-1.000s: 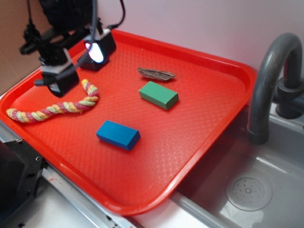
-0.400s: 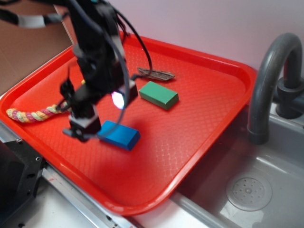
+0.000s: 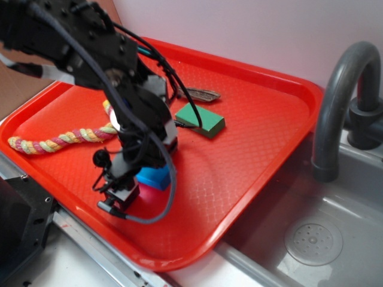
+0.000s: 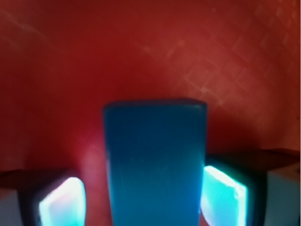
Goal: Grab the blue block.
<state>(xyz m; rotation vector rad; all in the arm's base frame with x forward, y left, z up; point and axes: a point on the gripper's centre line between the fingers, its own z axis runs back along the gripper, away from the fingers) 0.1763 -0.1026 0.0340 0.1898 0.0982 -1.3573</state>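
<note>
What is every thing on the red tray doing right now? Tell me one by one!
gripper: down at the tray, one finger on each side of the blue block; it is open, not squeezing.
blue block: lying flat on the tray, between the fingers.
green block: lying flat, untouched.
rope: lying loose and curved.
brown scrap: lying flat near the back.
red tray: sitting beside the sink.

The blue block (image 3: 154,177) (image 4: 154,165) is a small bright blue rectangular brick with flat matte faces, lying flat on the red textured surface. From the exterior view only a corner of it pokes out, the rest is hidden. In the wrist shot it runs lengthwise straight away from the camera, edges a bit soft and blurry.
</note>
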